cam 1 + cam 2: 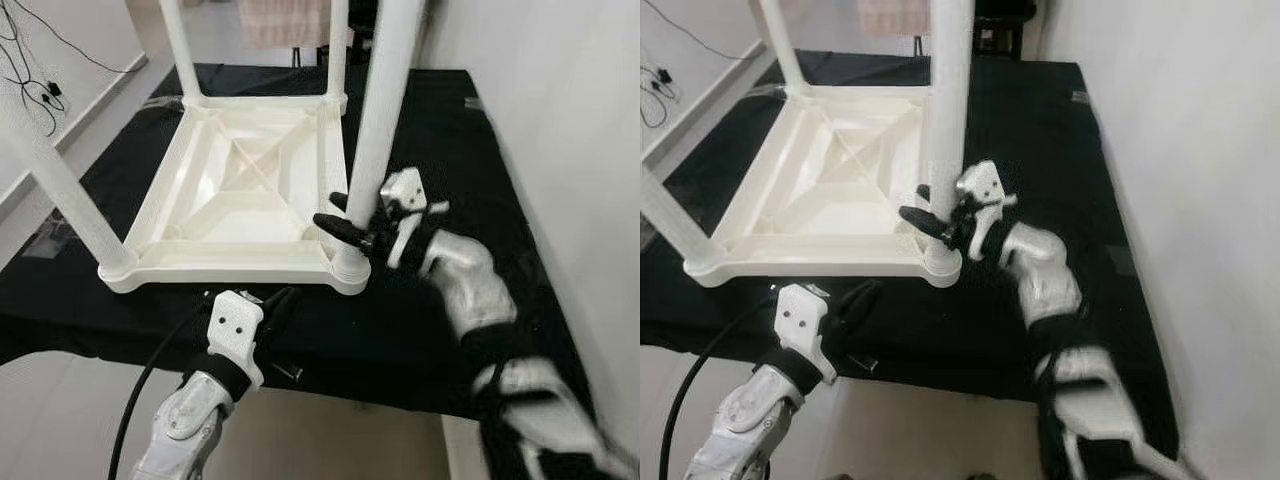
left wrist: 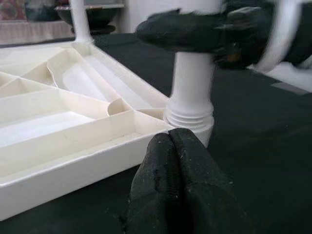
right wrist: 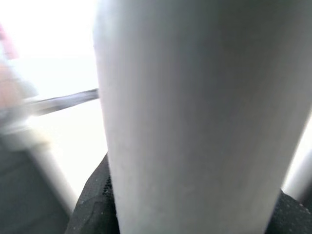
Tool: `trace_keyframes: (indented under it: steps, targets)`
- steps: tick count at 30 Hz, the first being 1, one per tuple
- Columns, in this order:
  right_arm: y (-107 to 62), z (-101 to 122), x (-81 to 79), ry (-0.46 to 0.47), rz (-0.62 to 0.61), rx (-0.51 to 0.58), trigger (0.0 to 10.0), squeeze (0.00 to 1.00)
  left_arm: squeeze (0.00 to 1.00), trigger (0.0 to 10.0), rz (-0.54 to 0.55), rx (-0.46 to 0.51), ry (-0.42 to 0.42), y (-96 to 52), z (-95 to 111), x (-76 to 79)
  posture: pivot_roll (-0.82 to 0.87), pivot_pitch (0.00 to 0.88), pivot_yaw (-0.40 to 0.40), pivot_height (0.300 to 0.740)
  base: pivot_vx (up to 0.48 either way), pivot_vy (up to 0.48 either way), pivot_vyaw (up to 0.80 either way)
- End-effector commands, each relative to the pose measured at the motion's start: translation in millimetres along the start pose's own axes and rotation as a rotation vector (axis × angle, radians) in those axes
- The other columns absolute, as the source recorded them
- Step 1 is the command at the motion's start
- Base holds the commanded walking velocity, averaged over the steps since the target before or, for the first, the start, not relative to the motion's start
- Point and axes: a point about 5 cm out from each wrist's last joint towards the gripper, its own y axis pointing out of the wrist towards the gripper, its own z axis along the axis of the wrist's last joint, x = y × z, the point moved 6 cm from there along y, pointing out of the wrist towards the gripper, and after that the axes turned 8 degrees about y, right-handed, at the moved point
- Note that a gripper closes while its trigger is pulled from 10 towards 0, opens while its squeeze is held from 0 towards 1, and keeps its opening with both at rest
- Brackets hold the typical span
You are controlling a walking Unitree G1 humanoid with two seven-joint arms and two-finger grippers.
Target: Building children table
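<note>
table point(image 1: 240, 180) upside down, legs up | right hand point(image 1: 352, 222) clamped on upright near leg point(image 1: 385, 110) | left hand point(image 2: 181, 165) pressed together

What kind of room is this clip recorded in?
Probably a bare room in a home, set up for assembly: an upturned white plastic children's table on a black cloth, plain white wall, loose cables on the floor.

**Hidden and cut-off parts around the upturned table**

All four white legs of the table point(image 1: 240, 190) run past the picture's edges, so their ends are unseen. The right gripper point(image 1: 352, 222) wraps the near right leg point(image 1: 385, 110), one finger hidden behind it. The right forearm is motion-blurred. The black cloth point(image 1: 450, 140) beneath the table covers whatever supports it.
</note>
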Motion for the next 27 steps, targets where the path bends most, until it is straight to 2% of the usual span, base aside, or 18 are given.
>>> trace_keyframes:
  steps: [1,2,3,4,5,9,10,14,15,16,19,20,22,23,24,25,27]
  targets:
    - [-20.6,-45.8,24.6,0.056,-0.230,-0.143,0.0,0.00,0.00,10.0,-0.002,-0.021,-0.008,-3.7,-4.8,-0.1,0.09,0.116,-0.016,0.740,0.000,0.000,0.00]
    - [-24.5,-50.4,13.2,0.084,-0.275,-0.123,0.0,0.00,0.00,10.0,-0.005,-0.022,-0.008,-3.6,-5.2,-0.4,0.09,0.114,-0.012,0.740,0.000,0.000,0.00]
    - [-24.3,-49.7,2.0,0.077,-0.263,-0.109,0.0,0.00,0.00,10.0,-0.006,-0.023,-0.007,-3.6,-5.6,-0.8,0.09,0.111,-0.009,0.740,0.000,0.000,0.00]
    - [-24.3,-49.7,2.0,0.077,-0.263,-0.109,0.0,0.00,0.00,10.0,-0.006,-0.023,-0.007,-3.6,-5.6,-0.8,0.09,0.111,-0.009,0.740,0.000,0.000,0.00]
    - [-20.0,-47.6,-4.8,0.061,-0.226,-0.103,0.0,0.00,0.00,10.0,-0.006,-0.024,-0.008,-3.3,-6.1,-0.8,0.08,0.101,-0.004,0.740,0.000,0.000,0.00]
    - [-6.1,-42.7,8.5,0.041,-0.230,-0.113,0.0,0.00,0.00,10.0,-0.020,-0.022,-0.006,-1.8,-6.1,0.9,0.09,0.102,-0.018,0.740,0.000,0.000,0.00]
    - [-4.2,-41.0,13.9,0.039,-0.254,-0.117,10.0,0.00,0.00,10.0,-0.016,-0.021,-0.005,-1.7,-5.8,0.5,0.09,0.102,-0.017,0.740,0.000,0.000,0.00]
    - [0.8,-30.3,17.5,0.050,-0.258,-0.096,10.0,0.00,0.00,10.0,-0.004,-0.020,-0.002,-1.5,-5.2,-0.5,0.10,0.103,-0.018,0.740,0.000,0.000,0.00]
    - [3.3,-24.2,18.1,0.050,-0.236,-0.080,10.0,1.00,0.00,10.0,-0.003,-0.020,-0.001,-1.5,-5.1,-0.5,0.10,0.103,-0.018,0.740,0.000,0.000,0.00]
    - [3.3,-24.2,18.1,0.050,-0.236,-0.080,10.0,1.00,0.00,10.0,-0.003,-0.020,-0.001,-1.5,-5.1,-0.5,0.10,0.103,-0.018,0.740,0.000,0.000,0.00]
    - [11.1,-5.8,9.2,0.084,-0.064,-0.056,10.0,1.00,0.00,10.0,-0.006,-0.019,-0.004,-0.7,-4.8,0.2,0.10,0.105,-0.018,0.740,0.000,0.000,0.00]
    - [11.7,-2.7,9.0,0.083,-0.018,-0.058,10.0,0.89,0.00,10.0,-0.007,-0.019,-0.005,-0.5,-4.9,0.5,0.10,0.104,-0.018,0.740,0.000,0.000,0.00]
    - [11.8,-1.2,10.3,0.080,0.008,-0.063,10.0,0.89,0.00,10.0,-0.008,-0.019,-0.005,-0.3,-4.9,0.7,0.10,0.103,-0.018,0.740,0.000,0.000,0.00]
    - [11.1,0.4,10.5,0.066,0.060,-0.074,10.0,0.00,0.00,10.0,-0.008,-0.018,-0.005,-0.1,-4.8,0.9,0.10,0.104,-0.020,0.740,0.000,0.000,0.00]
    - [10.8,1.3,10.3,0.047,0.110,-0.086,10.0,0.00,0.00,10.0,-0.008,-0.018,-0.005,0.1,-4.8,1.1,0.11,0.104,-0.022,0.740,0.000,0.000,0.00]
    - [10.8,1.3,10.3,0.047,0.110,-0.086,10.0,0.00,0.00,10.0,-0.008,-0.018,-0.005,0.1,-4.8,1.1,0.11,0.104,-0.022,0.740,0.000,0.000,0.00]
    - [8.4,2.2,6.5,0.010,0.222,-0.116,10.0,0.00,0.00,10.0,-0.006,-0.017,-0.004,0.2,-4.6,1.0,0.11,0.104,-0.022,0.740,0.000,0.000,0.00]
